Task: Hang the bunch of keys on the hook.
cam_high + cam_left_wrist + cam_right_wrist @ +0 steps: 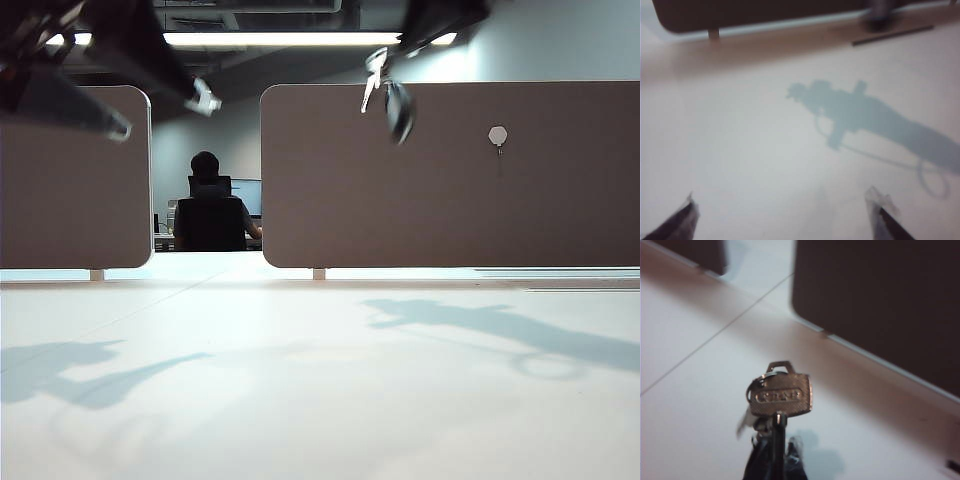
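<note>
My right gripper (774, 452) is clamped on the bunch of keys (388, 92), high at the top of the exterior view, in front of the brown partition panel (450, 200) and well to the left of the hook (498, 135); my left gripper (782, 210) hangs high on the other side with its jaws spread wide and nothing between them, over the bare surface (750, 150).

The risks, as I judge them: my hold seems to sit on one flat key head, so the rest of the bunch dangles free and may swing as I travel, and a swinging ring is hard to thread over so small a peg; the thin metal could also twist or slip in the jaws; I might push the fob against the panel and knock the ring off line; or I could let go before the ring is truly over the peg, and the bunch would drop to the surface.

The key head in my right wrist view is a flat, dull bronze-brown plate with raised lettering I cannot read and a small loop on top; the fob is oblong, dark and smooth; the hook is a pale hexagon with a thin dark peg beneath; the panel looks matte with rounded corners; the surface is pale, smooth and faintly glossy.
</note>
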Robot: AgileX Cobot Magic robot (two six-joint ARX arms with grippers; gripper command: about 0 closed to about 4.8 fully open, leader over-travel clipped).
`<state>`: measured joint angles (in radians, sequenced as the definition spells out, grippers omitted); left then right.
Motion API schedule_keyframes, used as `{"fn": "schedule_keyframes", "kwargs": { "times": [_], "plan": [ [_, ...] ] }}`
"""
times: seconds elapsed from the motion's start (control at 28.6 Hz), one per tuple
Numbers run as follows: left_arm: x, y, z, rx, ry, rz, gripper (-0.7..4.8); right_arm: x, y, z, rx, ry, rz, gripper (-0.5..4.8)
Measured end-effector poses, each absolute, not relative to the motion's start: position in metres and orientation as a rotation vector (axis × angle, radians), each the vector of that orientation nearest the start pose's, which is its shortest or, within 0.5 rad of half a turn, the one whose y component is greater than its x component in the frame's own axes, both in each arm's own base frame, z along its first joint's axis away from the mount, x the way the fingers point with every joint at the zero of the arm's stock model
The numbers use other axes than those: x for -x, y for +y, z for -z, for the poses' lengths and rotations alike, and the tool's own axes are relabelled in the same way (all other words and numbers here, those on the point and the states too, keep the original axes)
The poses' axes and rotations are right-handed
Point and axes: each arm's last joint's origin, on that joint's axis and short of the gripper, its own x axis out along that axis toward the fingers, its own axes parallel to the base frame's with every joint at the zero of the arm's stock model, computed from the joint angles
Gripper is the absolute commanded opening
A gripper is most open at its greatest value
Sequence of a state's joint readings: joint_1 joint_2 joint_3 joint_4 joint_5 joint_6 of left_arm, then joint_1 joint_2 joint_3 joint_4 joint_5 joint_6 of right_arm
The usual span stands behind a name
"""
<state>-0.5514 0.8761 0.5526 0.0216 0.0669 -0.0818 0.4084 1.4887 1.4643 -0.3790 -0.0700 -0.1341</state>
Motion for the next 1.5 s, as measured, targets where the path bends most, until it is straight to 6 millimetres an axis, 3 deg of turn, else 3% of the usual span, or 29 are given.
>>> {"fn": "schedule_keyframes", "kwargs": {
  "times": [0.28,0.42,0.45,0.49,0.56,0.87,1.15,1.5],
  "plan": [
    [-0.178,-0.112,-0.294,0.031,0.169,0.612,4.79,-0.336,0.071,-0.401,0.178,0.282,-0.268,-0.09],
    [-0.191,-0.12,-0.307,-0.018,0.137,0.614,4.79,-0.388,0.051,-0.397,0.163,0.188,-0.184,-0.09],
    [-0.195,-0.123,-0.309,-0.03,0.132,0.616,4.79,-0.391,0.046,-0.401,0.162,0.175,-0.169,-0.09],
    [-0.198,-0.124,-0.308,-0.039,0.138,0.615,4.79,-0.408,0.044,-0.381,0.163,0.243,-0.167,-0.09],
    [-0.204,-0.127,-0.307,-0.047,0.155,0.607,4.79,-0.426,0.037,-0.371,0.161,0.289,-0.15,-0.09],
    [-0.217,-0.133,-0.29,-0.08,0.251,0.564,4.79,-0.486,0.018,-0.366,0.159,0.228,-0.08,-0.09],
    [-0.217,-0.132,-0.287,-0.13,0.261,0.526,4.79,-0.51,-0.005,-0.341,0.168,0.262,0.014,-0.09],
    [-0.218,-0.131,-0.286,-0.14,0.268,0.49,4.79,-0.521,-0.024,-0.33,0.204,0.216,0.045,-0.09]
  ]
}}
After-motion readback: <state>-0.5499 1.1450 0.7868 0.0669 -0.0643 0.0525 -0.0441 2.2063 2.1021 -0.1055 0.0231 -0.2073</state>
